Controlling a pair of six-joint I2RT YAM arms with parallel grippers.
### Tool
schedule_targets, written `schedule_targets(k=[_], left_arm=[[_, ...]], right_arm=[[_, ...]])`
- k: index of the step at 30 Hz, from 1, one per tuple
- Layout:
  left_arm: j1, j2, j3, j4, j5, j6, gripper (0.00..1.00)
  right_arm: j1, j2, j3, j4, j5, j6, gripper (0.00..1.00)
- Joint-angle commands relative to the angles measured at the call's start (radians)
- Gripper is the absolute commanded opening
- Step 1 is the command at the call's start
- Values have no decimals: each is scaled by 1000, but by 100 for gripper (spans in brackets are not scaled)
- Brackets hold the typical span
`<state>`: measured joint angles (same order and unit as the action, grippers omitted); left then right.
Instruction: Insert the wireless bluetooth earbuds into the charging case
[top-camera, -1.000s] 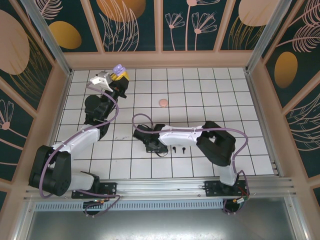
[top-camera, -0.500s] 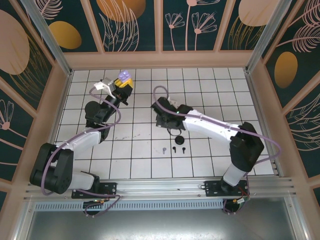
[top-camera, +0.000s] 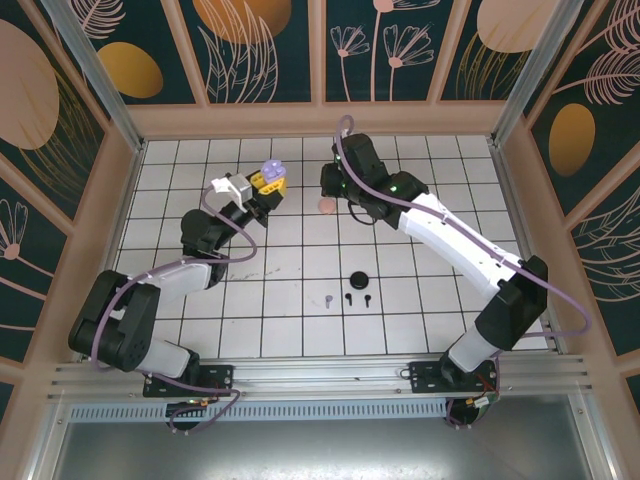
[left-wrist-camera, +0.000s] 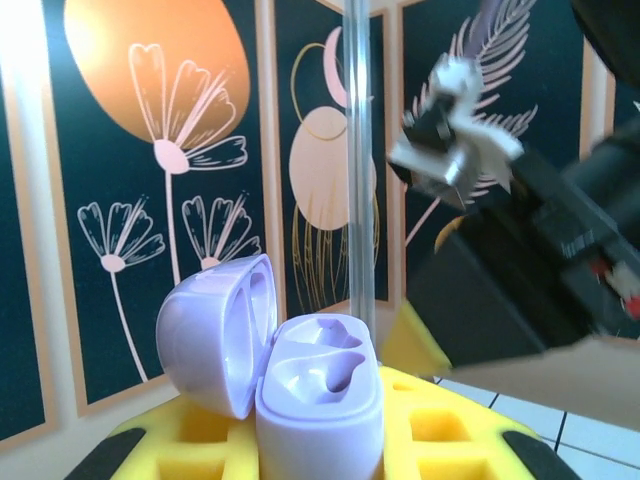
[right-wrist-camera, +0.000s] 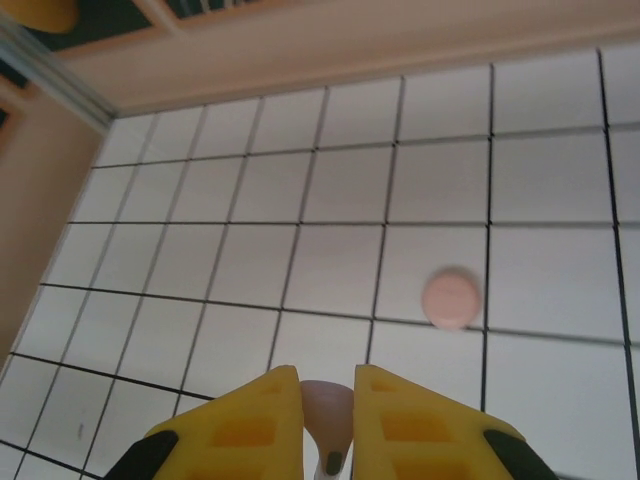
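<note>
Swinging away from the near tiles, the right arm is now stretching far across the floor, the right gripper (right-wrist-camera: 328, 392) pinching a tiny pink stemmed earbud (right-wrist-camera: 324, 412) above the round pink disc case (right-wrist-camera: 451, 297). At far left, the left gripper (top-camera: 268, 181) is clamping the glossy lilac charging case (left-wrist-camera: 320, 400), its lid hinged open. A lilac earbud (top-camera: 328, 299) and black earbuds (top-camera: 348, 298) are lying near centre.
</note>
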<state>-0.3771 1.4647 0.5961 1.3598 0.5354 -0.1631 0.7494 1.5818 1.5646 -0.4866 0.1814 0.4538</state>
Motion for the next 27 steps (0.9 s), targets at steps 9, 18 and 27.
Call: schedule_targets(k=[9, 18, 27], left_arm=[[-48, 68, 32, -93, 18, 209, 0], [-66, 83, 53, -125, 61, 228, 0], [-71, 68, 64, -126, 89, 196, 0]], right_arm=[[0, -99, -39, 212, -204, -289, 14], [19, -122, -123, 312, -304, -403, 14], [42, -133, -182, 372, -313, -426, 12]])
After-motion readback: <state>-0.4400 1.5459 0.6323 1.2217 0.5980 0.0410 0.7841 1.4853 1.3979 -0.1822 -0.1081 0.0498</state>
